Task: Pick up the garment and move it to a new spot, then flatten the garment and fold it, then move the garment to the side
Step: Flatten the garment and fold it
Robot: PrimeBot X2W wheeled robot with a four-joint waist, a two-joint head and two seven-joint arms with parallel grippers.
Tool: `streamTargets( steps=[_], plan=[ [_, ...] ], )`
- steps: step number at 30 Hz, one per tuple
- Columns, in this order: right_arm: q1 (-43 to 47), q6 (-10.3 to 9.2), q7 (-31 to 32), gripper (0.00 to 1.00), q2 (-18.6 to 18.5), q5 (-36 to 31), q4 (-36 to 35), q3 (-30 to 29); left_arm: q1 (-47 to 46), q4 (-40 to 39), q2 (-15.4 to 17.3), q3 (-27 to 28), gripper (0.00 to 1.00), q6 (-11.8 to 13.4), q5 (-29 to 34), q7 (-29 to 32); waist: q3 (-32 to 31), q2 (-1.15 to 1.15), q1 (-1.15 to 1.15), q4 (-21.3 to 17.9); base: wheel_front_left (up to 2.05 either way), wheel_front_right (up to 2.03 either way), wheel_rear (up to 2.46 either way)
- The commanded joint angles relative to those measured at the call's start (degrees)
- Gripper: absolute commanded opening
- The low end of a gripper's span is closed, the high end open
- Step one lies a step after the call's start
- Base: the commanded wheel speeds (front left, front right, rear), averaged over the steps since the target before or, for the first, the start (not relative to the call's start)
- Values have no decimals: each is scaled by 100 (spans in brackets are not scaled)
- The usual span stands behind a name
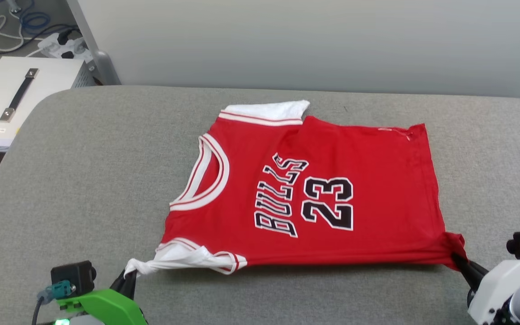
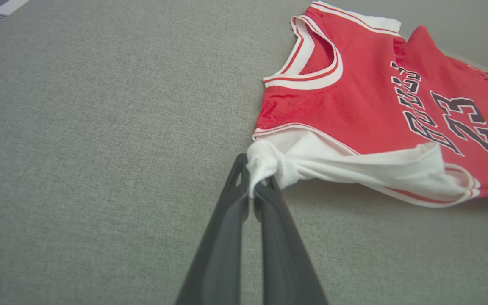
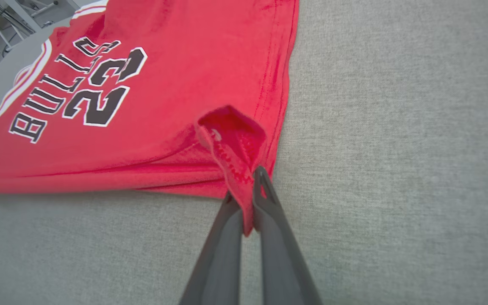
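Garment [image 1: 314,189] looks limp and light on the worktop [image 1: 84,180]; left tool [image 2: 256,183] pinches its white sleeve [image 2: 269,163], right tool [image 3: 246,186] its hem corner [image 3: 233,140], both sound holds.

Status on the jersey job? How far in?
Done: jersey lies spread, print up, on the grey table. In hand: left gripper pinches the near white sleeve, right gripper the near hem corner, edge pulled taut. Left: no fold made yet; then moving it aside.
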Motion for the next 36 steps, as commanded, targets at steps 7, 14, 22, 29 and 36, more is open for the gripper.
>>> streamTargets(
  steps=[7, 14, 22, 29, 36],
  plan=[
    [1216, -13, 484, 0, 479, -457, -752, -962, 868, -571, 266, 192, 0, 447, -171, 204, -271, 0, 1, 53, 0, 0, 0],
    [1820, -13, 977, 0, 921, -820, -1460, -1545, 1336, -946, 309, 327, 0, 646, -301, 226, -237, 0, 1, 45, 0, 0, 0],
    [1620, -13, 1271, 0, 1153, -1268, -1811, -1761, 793, -844, 312, 263, 0, 467, -220, 208, -2, 0, 1, 36, 0, 0, 0],
    [1067, -13, 1351, 0, 1206, -1458, -1799, -1622, -175, -393, 117, 81, 0, 216, -67, 139, 399, 0, 1, -68, 0, 0, 0],
    [487, -13, 1249, 0, 1154, -1472, -1629, -1500, -1021, 188, -105, -21, 0, -36, 20, -27, 815, 0, 1, -177, 0, 0, 0]
  ],
)
